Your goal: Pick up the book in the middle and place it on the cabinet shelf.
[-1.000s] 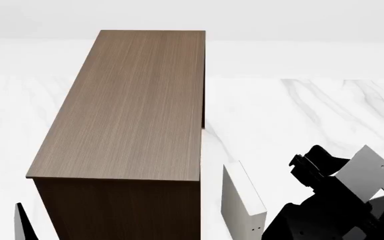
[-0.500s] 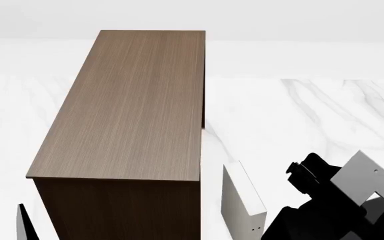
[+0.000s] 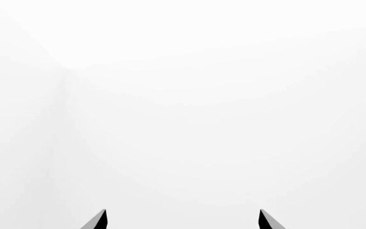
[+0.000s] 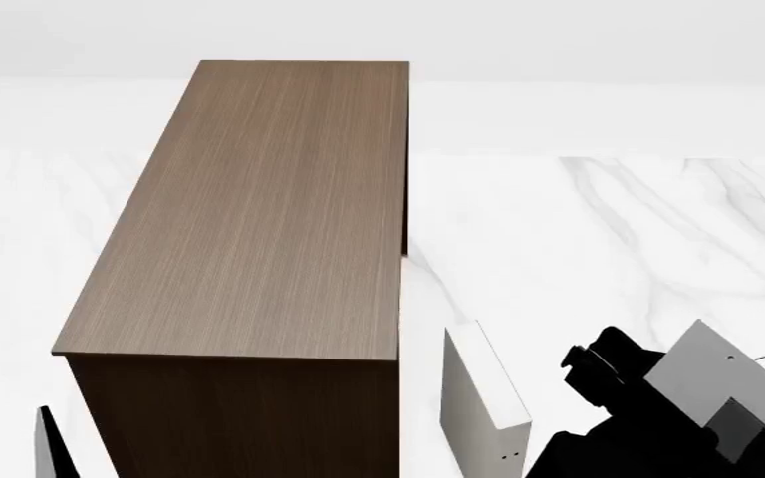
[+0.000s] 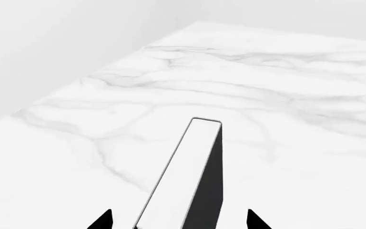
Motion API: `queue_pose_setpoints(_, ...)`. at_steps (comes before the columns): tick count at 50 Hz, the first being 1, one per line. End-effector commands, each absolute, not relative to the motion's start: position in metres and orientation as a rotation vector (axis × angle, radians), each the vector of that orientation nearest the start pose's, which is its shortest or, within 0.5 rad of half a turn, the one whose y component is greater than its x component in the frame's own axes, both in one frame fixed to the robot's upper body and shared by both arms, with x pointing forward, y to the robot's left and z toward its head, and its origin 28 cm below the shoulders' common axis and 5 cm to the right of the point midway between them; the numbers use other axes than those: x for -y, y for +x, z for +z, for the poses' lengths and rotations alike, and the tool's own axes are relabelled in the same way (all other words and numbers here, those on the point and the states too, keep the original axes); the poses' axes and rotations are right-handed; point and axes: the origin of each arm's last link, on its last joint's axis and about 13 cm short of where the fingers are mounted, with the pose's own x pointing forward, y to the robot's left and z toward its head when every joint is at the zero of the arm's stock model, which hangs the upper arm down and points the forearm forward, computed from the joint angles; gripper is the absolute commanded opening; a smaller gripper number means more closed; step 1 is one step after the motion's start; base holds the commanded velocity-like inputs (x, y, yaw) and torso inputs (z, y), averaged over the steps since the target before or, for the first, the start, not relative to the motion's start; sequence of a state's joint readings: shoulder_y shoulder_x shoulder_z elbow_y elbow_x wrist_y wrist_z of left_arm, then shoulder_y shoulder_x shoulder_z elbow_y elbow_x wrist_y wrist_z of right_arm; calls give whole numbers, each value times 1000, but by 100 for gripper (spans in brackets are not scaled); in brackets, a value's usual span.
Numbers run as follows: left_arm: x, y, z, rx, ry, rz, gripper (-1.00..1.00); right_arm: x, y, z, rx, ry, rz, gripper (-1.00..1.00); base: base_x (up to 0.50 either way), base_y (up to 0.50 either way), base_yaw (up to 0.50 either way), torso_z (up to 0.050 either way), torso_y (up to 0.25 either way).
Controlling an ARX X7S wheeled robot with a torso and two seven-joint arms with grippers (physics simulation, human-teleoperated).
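In the right wrist view the book (image 5: 189,176), with a dark charcoal cover and a white page edge, stands on edge on the marble. It reaches in between my right gripper's (image 5: 179,220) fingertips. The jaws are open, with a gap on each side of the book. In the head view my right arm (image 4: 636,408) is at the bottom right and hides that book. The cabinet shelf (image 4: 270,209) is a tall dark brown box with a lighter flat top, left of the arm. My left gripper (image 3: 181,220) is open and empty, facing plain white.
An off-white book with small dots (image 4: 482,398) stands on edge between the cabinet's front right corner and my right arm. Part of my left arm shows at the bottom left by the cabinet. White marble floor (image 4: 596,229) spreads to the right of the cabinet.
My right arm has moved down and slightly left in the head view, toward the bottom edge. The cabinet and the visible book have not moved.
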State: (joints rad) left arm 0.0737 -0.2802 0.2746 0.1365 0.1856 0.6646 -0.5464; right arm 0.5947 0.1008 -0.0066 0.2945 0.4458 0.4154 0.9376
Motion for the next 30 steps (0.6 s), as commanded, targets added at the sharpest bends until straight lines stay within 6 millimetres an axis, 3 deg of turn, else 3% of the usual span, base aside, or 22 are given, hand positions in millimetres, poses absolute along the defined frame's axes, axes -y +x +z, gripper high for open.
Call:
queue_pose_setpoints(1,-202,183,64,764,128,91,100,105,330,83,-268,245,-806,100,0,0,0,0,0)
queue_pose_setpoints(30,-201,184,64,764,128,90,100,104,334,69,-265,214,-776,100,0,0,0,0,0)
